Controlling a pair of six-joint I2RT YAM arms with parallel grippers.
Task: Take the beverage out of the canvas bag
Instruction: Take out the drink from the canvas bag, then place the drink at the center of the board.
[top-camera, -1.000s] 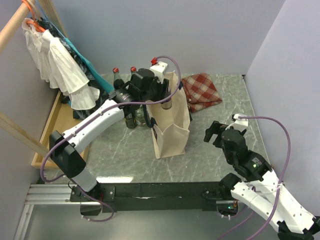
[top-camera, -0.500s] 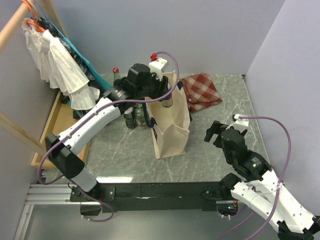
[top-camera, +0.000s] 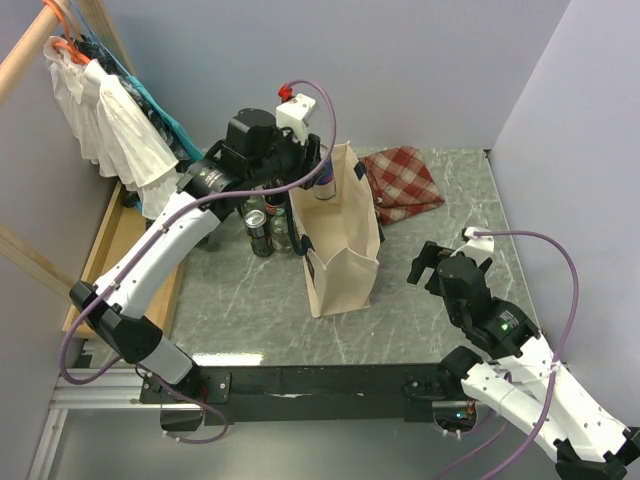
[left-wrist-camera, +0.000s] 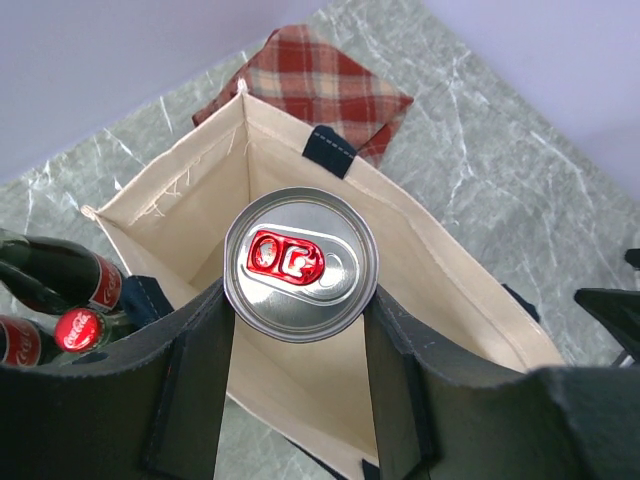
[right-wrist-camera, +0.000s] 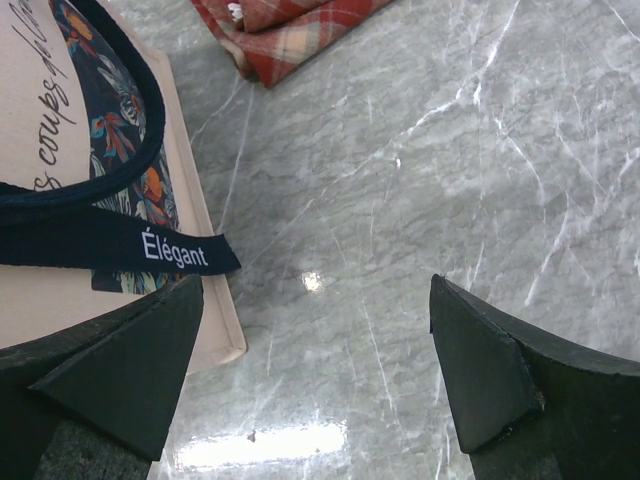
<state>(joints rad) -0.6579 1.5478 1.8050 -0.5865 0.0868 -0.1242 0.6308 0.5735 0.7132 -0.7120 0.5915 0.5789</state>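
Left wrist, one can (left-wrist-camera: 300, 264), one bag (left-wrist-camera: 190, 215)

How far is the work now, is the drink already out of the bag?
Done: the left fingers grip the can. In hand: it hangs over the open mouth of the canvas bag, so it is not clear of the bag yet. Left: carry it sideways and probably set it on the table. The right fingers stand open, idle.

"Élégant": navy strap (right-wrist-camera: 95, 245); "coups": canvas bag (right-wrist-camera: 38, 95); Coca-Cola: bottle (left-wrist-camera: 60, 280) label.
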